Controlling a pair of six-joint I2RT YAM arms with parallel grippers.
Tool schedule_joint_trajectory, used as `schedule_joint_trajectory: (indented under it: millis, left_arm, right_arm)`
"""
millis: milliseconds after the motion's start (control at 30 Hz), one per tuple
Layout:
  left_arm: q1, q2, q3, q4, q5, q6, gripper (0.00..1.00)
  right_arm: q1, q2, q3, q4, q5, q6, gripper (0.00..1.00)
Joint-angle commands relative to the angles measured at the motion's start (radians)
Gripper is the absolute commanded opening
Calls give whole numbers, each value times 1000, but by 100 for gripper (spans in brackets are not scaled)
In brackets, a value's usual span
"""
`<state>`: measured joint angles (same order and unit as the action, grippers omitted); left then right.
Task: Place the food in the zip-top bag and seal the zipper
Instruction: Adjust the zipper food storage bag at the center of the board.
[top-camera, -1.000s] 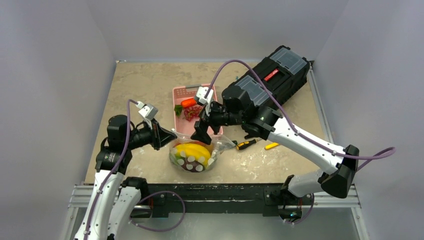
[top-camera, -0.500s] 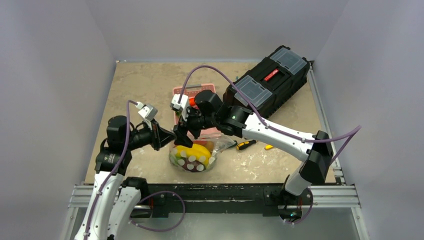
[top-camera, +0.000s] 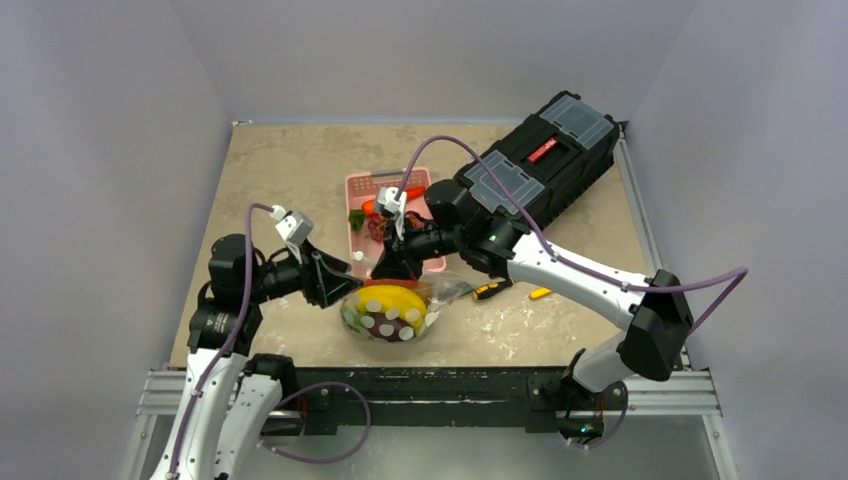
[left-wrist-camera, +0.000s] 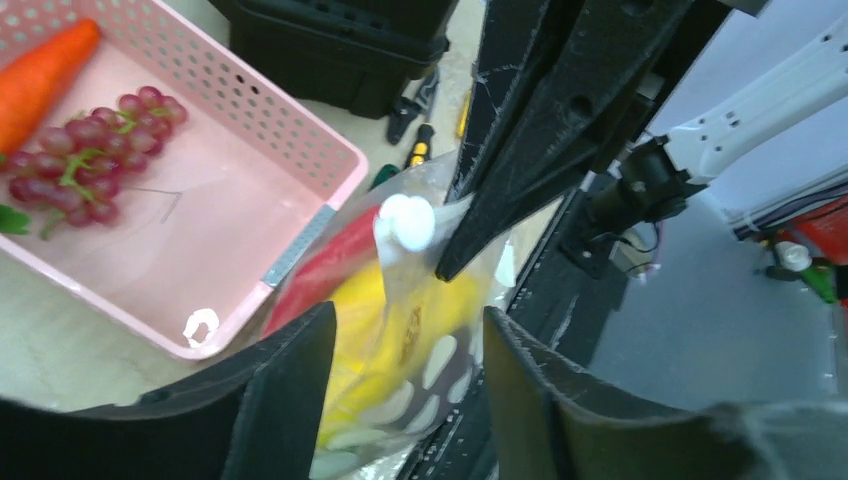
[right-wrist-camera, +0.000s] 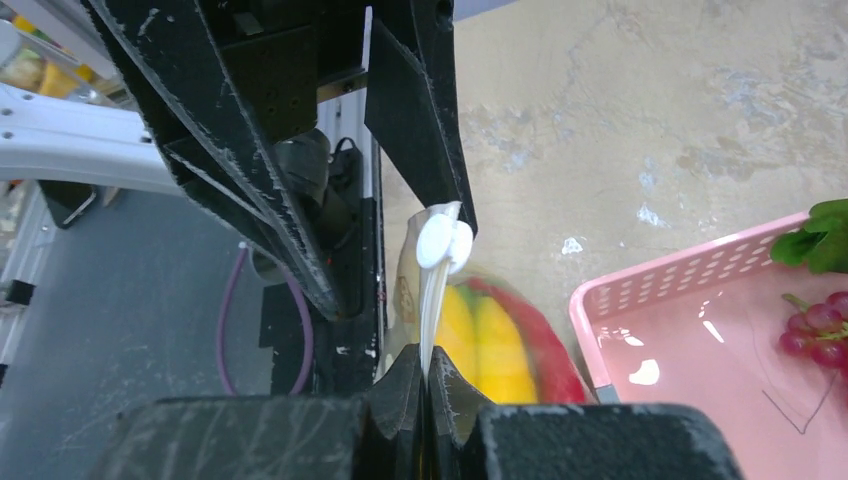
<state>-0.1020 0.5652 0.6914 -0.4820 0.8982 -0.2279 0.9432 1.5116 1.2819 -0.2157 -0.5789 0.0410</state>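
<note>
Clear zip-top bag (right-wrist-camera: 431, 305) between pinched right fingers (right-wrist-camera: 398, 388), right-wrist view only.

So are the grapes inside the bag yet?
Out. The dark-red toy grapes lie in the pink lattice plastic basket, beside the orange toy carrot, not in the crinkly clear bag.

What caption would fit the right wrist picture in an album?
Right tool pinches the top edge of the clear bag below its white slider, bananas inside, pink basket with grapes beside.

bag (top-camera: 385, 325): clear, white-spotted | banana (top-camera: 392, 297): yellow | basket (left-wrist-camera: 290, 130): pink, perforated | grapes (left-wrist-camera: 90, 150): dark red | carrot (left-wrist-camera: 40, 75): orange
</note>
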Motion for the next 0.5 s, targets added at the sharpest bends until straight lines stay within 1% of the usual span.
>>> schedule_joint_trajectory:
  millis: [0,133,233,333,400,467]
  left_arm:
    - [-13,-8,-3,80,81,-19,61]
    - [-25,39,-5,99,134,-30,67]
    - [-27,71,-1,106,153,-29,68]
    - [-27,90,-8,146,186,-48,67]
    - [-27,106,-11,186,230,-86,63]
    - [-27,109,-25,237,265,-126,55]
  right_arm:
    - [-55,-76,-44,165,-163,58,0]
    - [-67,-82,-54,209,-253,78,0]
    - [-67,-82,-52,209,-304,70,0]
    - [-69,-87,-48,200,-324,59,0]
    - [-69,-92,-48,200,-334,56,0]
    - [-70,-98,-48,199,-337,54,0]
